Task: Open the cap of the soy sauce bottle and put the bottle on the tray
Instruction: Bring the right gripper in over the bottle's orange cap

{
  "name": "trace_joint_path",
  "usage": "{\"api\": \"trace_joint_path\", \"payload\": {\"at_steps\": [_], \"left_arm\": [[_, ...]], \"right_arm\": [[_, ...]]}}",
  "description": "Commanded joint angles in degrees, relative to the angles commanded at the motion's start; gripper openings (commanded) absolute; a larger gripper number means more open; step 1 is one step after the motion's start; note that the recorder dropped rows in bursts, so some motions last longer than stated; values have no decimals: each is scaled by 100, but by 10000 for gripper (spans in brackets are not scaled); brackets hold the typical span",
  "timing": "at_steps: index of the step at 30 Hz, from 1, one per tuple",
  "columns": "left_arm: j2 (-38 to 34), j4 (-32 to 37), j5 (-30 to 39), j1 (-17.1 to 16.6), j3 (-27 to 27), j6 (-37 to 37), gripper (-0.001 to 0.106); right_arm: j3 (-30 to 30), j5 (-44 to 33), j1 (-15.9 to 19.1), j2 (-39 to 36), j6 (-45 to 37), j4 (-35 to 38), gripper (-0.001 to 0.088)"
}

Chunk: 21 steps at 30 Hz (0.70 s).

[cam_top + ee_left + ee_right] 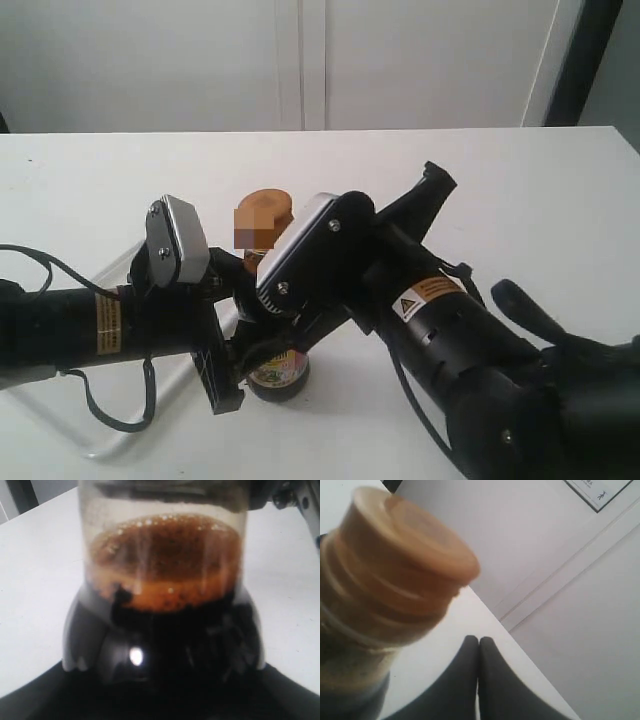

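Note:
The soy sauce bottle [279,376] stands upright at the table's middle, its label just showing below the arms. My left gripper [243,352] reaches in from the left and is shut on the bottle's body. In the left wrist view the dark, foamy liquid in the bottle [165,605] fills the picture. The orange-brown cap [266,214] sits shut on its ribbed collar [375,605]. My right gripper [432,182] points toward the back left, beside the cap [410,545] and apart from it, with its fingers [465,680] pressed together on nothing. The translucent tray [113,268] lies under the left arm.
The white table [520,180] runs back to a white wall with panel seams [560,580]. The right arm's bulky black body [500,390] fills the lower right, and its wrist camera block [305,238] is close to the cap. A black cable [110,415] hangs over the tray.

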<state>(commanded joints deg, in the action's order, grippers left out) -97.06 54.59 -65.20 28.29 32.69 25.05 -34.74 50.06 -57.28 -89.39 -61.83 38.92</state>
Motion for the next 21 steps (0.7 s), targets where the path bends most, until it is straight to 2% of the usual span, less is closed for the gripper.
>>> {"api": "trace_joint_path", "payload": {"at_steps": [13, 21], "left_arm": [[0, 23, 55, 0, 0, -81, 0], [0, 23, 54, 0, 0, -104, 0]], "right_arm": [[-347, -480, -89, 0, -116, 178, 0], [-347, -459, -224, 0, -97, 245, 0]]}}
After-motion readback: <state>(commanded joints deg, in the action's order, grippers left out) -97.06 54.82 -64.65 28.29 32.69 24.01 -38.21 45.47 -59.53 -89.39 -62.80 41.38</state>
